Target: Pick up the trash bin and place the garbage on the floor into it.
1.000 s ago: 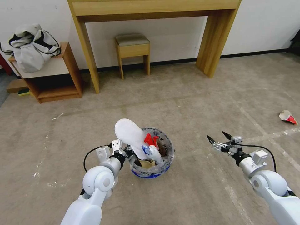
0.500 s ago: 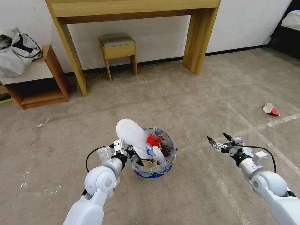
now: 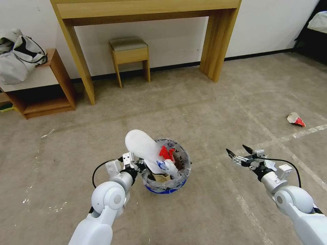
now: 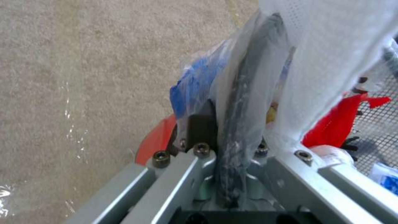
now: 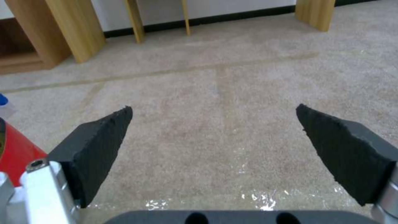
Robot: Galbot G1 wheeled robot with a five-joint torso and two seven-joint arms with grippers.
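The trash bin [image 3: 166, 172] is gripped at its near-left rim by the left gripper [image 3: 140, 166], fingers clamped on the rim, with 1 white slipper [image 3: 143, 147] sticking out. The right gripper [image 3: 239, 153] is held above bare floor, fingers spread apart. Farther right, 1 crumpled wrapper [image 3: 295, 119] lies on the floor [image 3: 211, 112].

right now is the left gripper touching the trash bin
Touching. The left wrist view shows the left gripper clamped on the trash bin rim, its bag-covered edge between the fingers.
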